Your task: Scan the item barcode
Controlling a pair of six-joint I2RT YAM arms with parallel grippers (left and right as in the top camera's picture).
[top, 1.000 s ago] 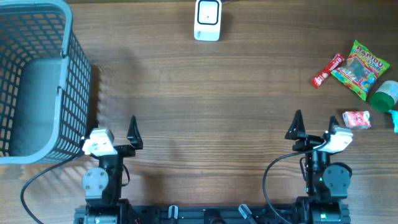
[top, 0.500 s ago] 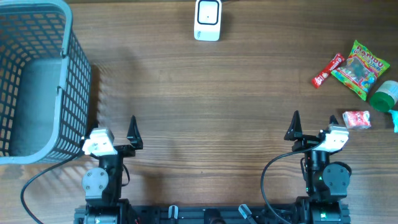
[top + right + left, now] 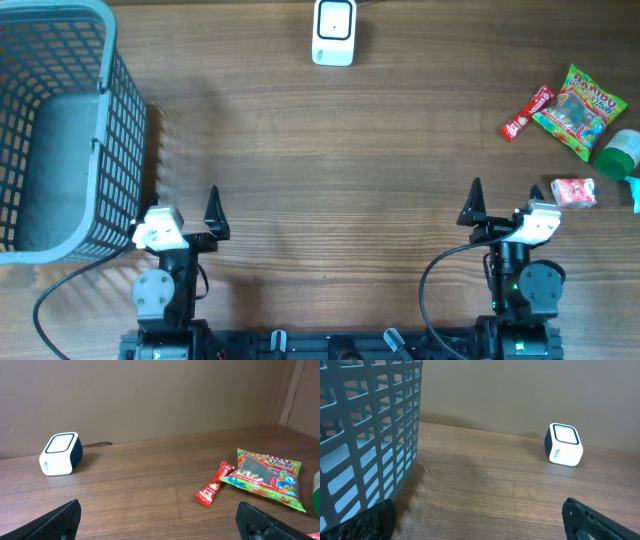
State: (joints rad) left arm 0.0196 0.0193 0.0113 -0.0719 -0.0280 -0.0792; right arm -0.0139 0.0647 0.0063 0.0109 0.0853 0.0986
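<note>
The desk is mid-brown wood with a fine streaked grain. The basket is slate grey-blue, its walls an open grid of square holes. The scanner is white with dark navy sides. The gummy bag is bright green with yellow, red and blue print. The stick packet is red with white lettering. The small wrapper is red and white. The round cap is green.

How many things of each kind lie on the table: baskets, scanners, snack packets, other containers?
Basket: 1
Barcode scanner: 1
Snack packets: 3 (red stick, gummy bag, small red packet)
Green container: 1
Blue item at the right edge: 1
Total: 7
</note>
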